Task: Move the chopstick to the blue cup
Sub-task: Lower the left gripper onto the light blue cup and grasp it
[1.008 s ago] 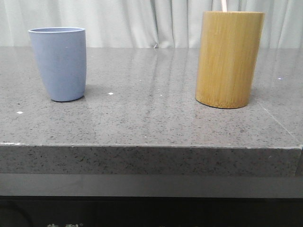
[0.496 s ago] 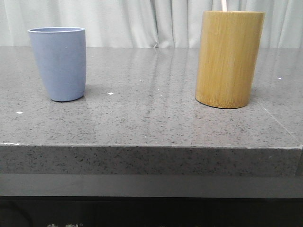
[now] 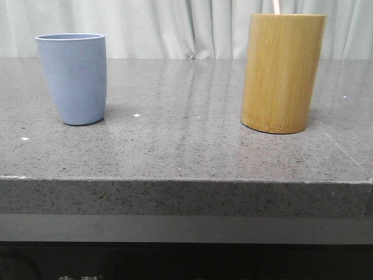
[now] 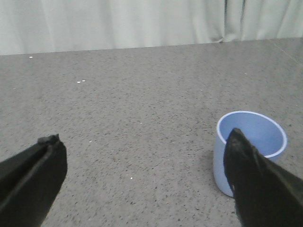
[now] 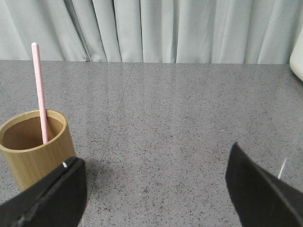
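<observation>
The blue cup stands upright at the left of the grey stone table; it also shows in the left wrist view, empty. A pale pink chopstick stands in the tan bamboo holder; in the front view only its tip shows above the holder at the right. My left gripper is open and empty over bare table, one finger in front of the cup. My right gripper is open and empty beside the holder. Neither gripper shows in the front view.
The table's front edge runs across the front view. Pale curtains hang behind the table. A white object shows at the edge of the right wrist view.
</observation>
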{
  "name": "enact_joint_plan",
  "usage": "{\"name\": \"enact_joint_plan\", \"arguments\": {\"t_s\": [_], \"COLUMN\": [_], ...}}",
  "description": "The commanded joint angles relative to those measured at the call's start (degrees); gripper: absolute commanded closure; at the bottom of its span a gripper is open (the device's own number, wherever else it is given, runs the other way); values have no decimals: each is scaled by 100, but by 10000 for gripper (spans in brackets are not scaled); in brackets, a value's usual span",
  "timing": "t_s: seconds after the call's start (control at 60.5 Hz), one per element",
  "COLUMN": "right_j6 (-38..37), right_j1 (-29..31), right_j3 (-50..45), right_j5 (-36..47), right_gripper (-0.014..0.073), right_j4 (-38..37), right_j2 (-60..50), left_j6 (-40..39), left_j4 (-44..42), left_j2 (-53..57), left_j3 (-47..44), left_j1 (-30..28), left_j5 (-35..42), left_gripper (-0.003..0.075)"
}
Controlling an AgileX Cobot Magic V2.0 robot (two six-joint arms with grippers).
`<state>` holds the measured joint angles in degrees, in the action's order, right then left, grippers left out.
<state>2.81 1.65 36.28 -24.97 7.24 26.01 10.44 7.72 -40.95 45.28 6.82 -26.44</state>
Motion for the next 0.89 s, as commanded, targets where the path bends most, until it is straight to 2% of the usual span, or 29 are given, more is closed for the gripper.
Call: {"name": "enact_joint_plan", "arguments": {"t_s": [0.0, 0.198, 0.347, 0.628, 0.876], "right_j6": [28, 28, 28, 28, 28], "right_j1": [21, 21, 21, 21, 21], "right_j3": [206, 206, 206, 206, 206], "right_j5": [419, 419, 419, 419, 419], "right_gripper": [-18, -18, -18, -18, -18], "right_j4": [3, 3, 3, 3, 3], "right_j2": [57, 57, 57, 57, 57], "left_j6": [110, 110, 51, 0, 0], "left_j4": [53, 29, 29, 15, -58], "left_j2": [-655, -2291, -3353, -4565, -5125], "left_j3": [924, 2802, 3870, 4774, 4802], "left_j1": [335, 981, 1429, 2189, 2293], "left_j5": [-108, -2140, -3112, -3774, -3842], "left_gripper": [62, 62, 62, 67, 83]}}
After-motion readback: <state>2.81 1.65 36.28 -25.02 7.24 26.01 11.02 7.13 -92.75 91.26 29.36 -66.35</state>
